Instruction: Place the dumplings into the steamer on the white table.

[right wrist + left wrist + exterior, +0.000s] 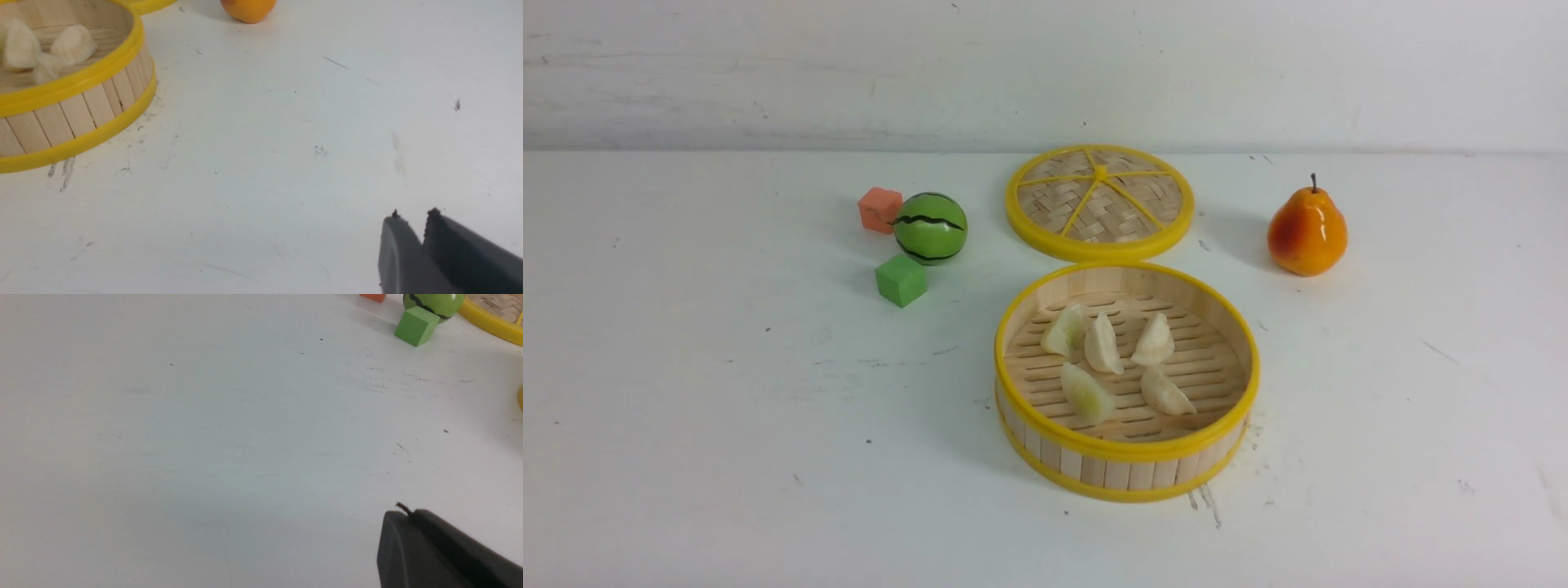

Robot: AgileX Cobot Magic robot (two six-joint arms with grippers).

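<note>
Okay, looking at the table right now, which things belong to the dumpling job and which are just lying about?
Part of the job:
- five dumplings, all already in the steamer
- steamer
- white table

Just lying about:
- woven lid, behind the steamer
- pear
- watermelon ball
- orange cube
- green cube

Steamer (1127, 457): wooden-strip wall, slatted wooden floor, smooth yellow plastic rims. Lid (1099, 202): woven bamboo-like panel, yellow plastic rim and spokes. Dumplings (1104, 345): matt, pleated. Pear (1307, 231): glossy orange skin. Watermelon ball (930, 228): shiny. Green cube (901, 280): matt. White table (727, 408): smooth, scuffed.
</note>
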